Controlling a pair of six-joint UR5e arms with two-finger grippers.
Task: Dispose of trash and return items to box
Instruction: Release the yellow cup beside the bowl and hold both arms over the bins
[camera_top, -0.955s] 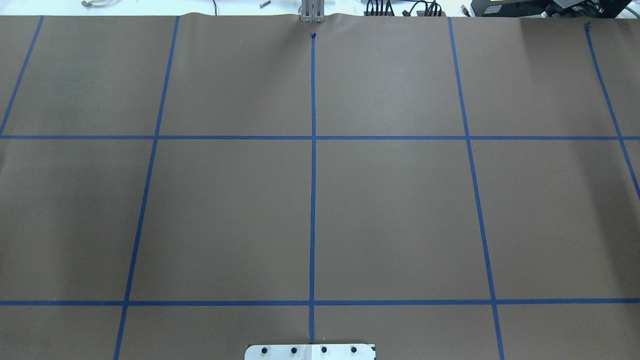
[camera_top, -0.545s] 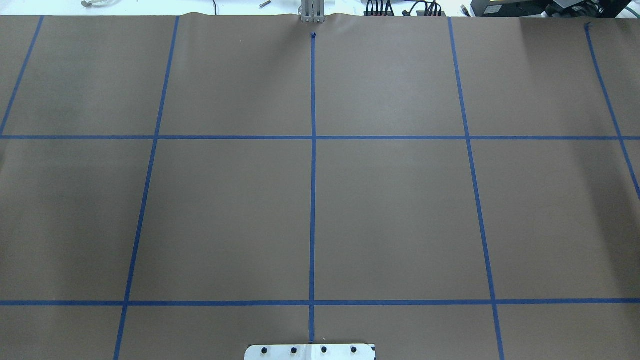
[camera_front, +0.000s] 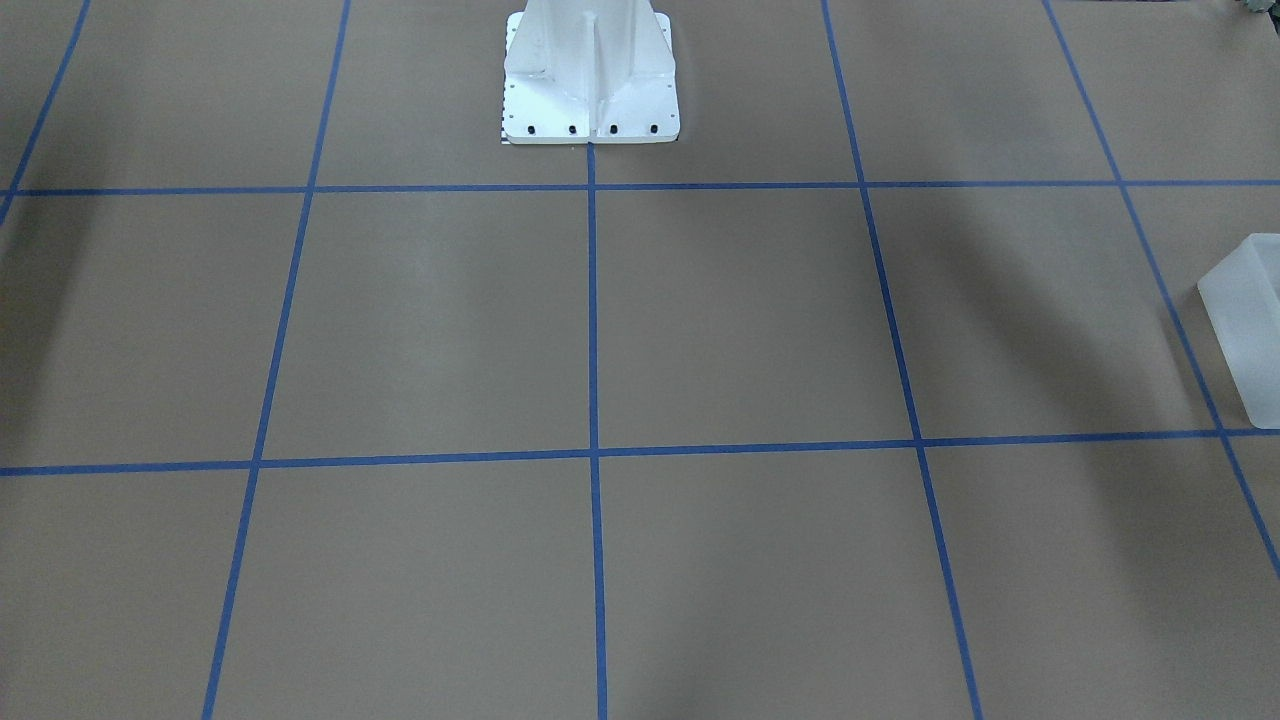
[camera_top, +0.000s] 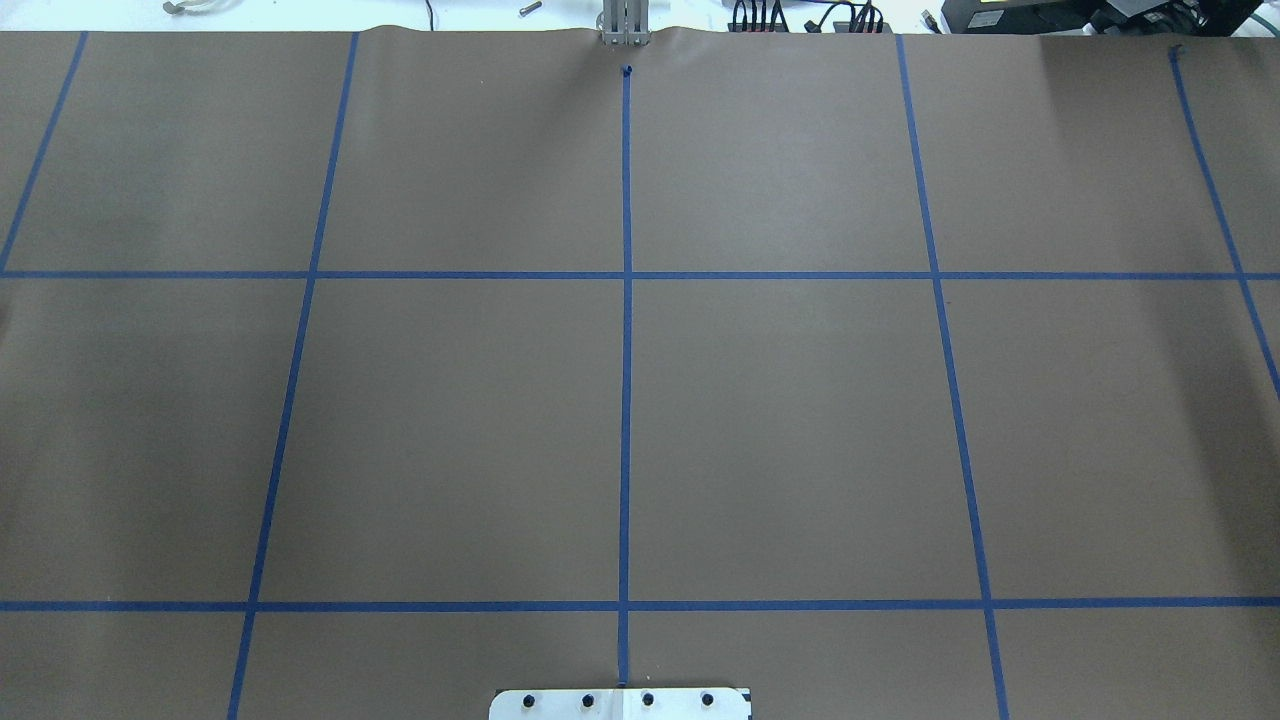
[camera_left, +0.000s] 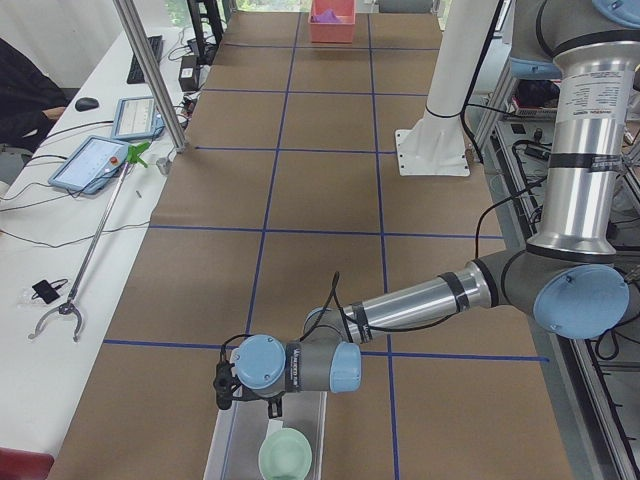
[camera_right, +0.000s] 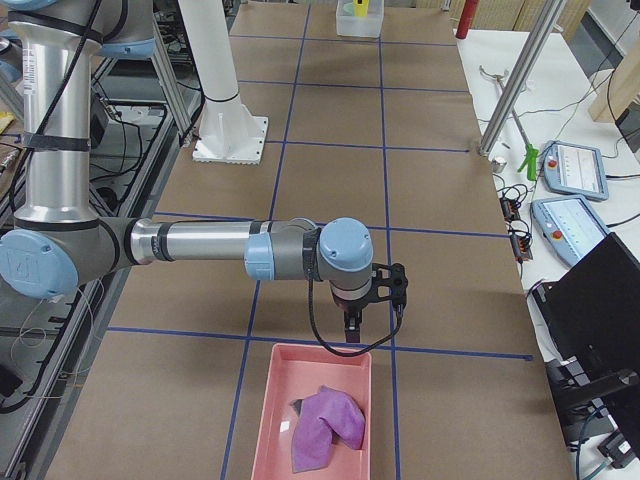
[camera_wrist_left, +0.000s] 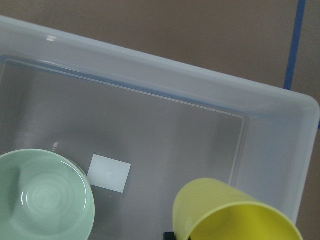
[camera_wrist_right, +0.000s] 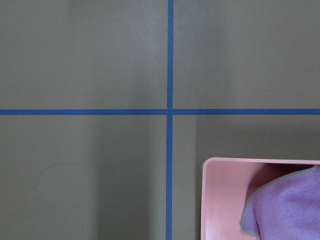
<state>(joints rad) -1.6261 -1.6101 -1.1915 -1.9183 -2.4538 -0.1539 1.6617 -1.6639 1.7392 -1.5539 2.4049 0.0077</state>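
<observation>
Lowering the yellow cup (camera_wrist_left: 235, 220) into the box (camera_wrist_left: 280, 115) seems the step in hand. It shows close under the left claw (camera_left: 240, 398), beside the mint bowl (camera_wrist_left: 42, 200) lying inside; whether that claw grips it I cannot tell. Set it upright on bare floor, clear of the bowl. Across the bench (camera_top: 450, 430), the right claw (camera_right: 375, 310) hangs by the pink tray (camera_right: 275, 400), state unclear.
</observation>
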